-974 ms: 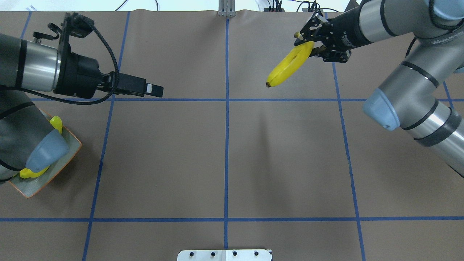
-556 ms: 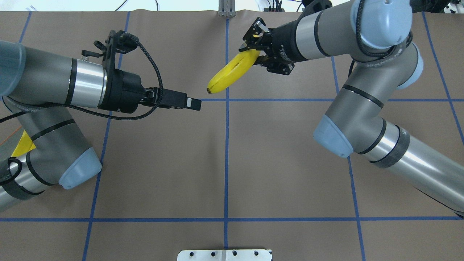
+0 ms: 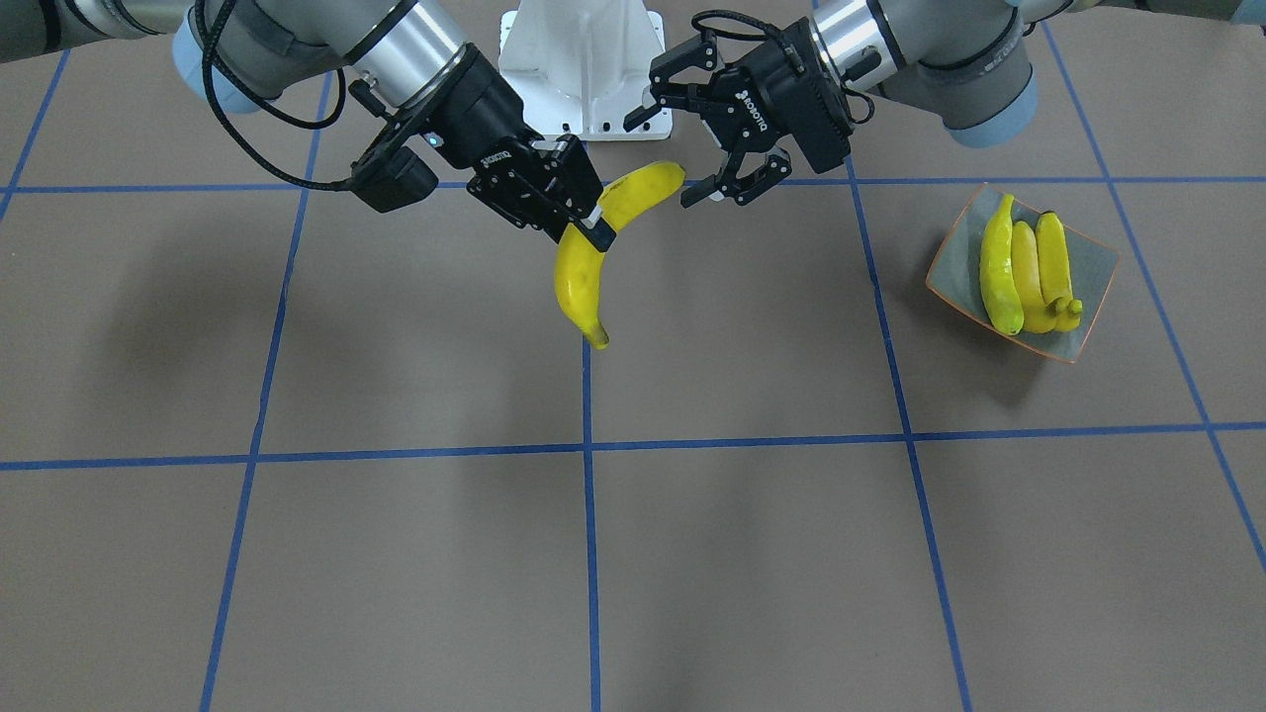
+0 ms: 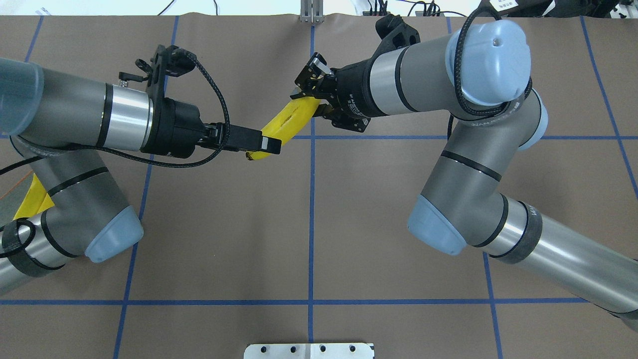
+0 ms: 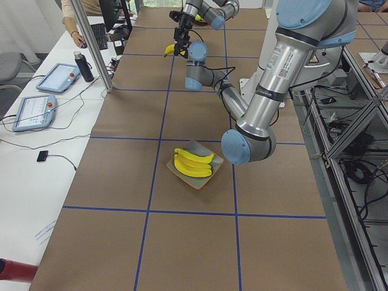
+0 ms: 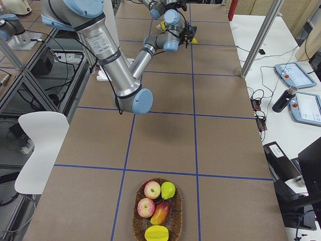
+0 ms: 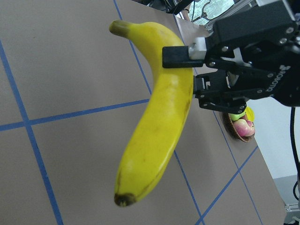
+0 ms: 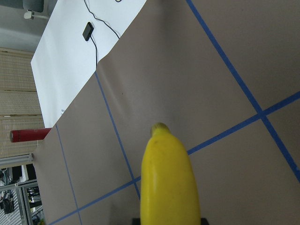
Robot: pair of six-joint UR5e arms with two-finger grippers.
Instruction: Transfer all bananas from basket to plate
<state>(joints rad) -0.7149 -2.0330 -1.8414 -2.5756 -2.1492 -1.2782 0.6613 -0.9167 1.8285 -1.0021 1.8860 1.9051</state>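
Observation:
My right gripper (image 3: 591,220) is shut on a yellow banana (image 3: 579,277) near its stem and holds it above the table's middle. It also shows in the overhead view (image 4: 291,117) and the left wrist view (image 7: 159,122). My left gripper (image 3: 671,148) is open and empty, right beside the banana's dark-tipped end. I cannot tell if it touches. In the overhead view its tips (image 4: 271,144) overlap the banana. The grey-green plate (image 3: 1093,259) with an orange rim holds three bananas (image 3: 1029,267). The left arm mostly hides the plate in the overhead view.
The woven basket (image 6: 136,216) stands at the table's right end. It holds apples and other fruit, and no banana shows in it. The robot's white base (image 3: 584,59) is behind the grippers. A metal bracket (image 4: 309,350) sits at the table's far edge.
My right gripper has carried the banana left to the table's centre line. My left arm has reached right, so its gripper is now at the banana.

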